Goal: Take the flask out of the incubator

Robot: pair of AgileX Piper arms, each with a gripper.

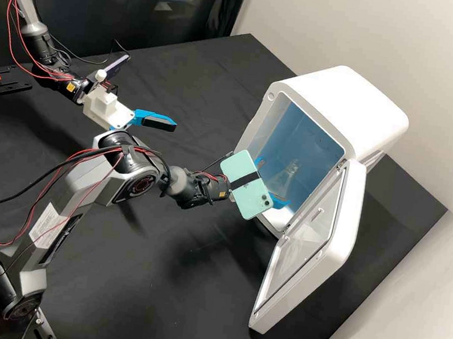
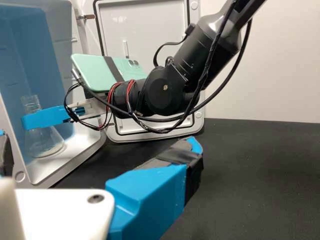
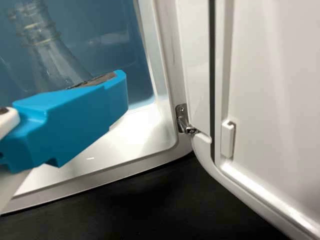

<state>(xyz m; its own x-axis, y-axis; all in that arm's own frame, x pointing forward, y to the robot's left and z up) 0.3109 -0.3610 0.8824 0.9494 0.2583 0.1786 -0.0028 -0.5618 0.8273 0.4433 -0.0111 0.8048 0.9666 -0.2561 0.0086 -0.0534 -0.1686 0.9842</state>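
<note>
The reach-in is the step in hand: the right hand (image 1: 271,183) is pushed through the mouth of the white box-shaped incubator (image 1: 336,100), whose white hinged door (image 1: 311,242) hangs wide open just beside it. The hand is spread wide, its bright blue fingers (image 3: 70,120) well apart, and it has hold of nothing yet. The clear glass conical flask (image 1: 289,178) stands upright on the incubator's floor just ahead of the hand, roughly in line with the gap between the fingers. One finger crosses in front of the flask's neck as seen from the other arm. Whether any finger touches the glass, I cannot tell. A mint-green phone (image 1: 246,186) is strapped behind the hand.

The left hand (image 1: 157,121) hovers over the black surface (image 1: 168,273), well back from the right hand and the incubator. I cannot tell how far open it is.

To my eye, nothing of the removal is done. The next move calls for easing forward until the neck sits squarely between the fingers, closing gently on the smooth glass, then lifting slightly and drawing straight back, clear of the door frame beside the hand.
</note>
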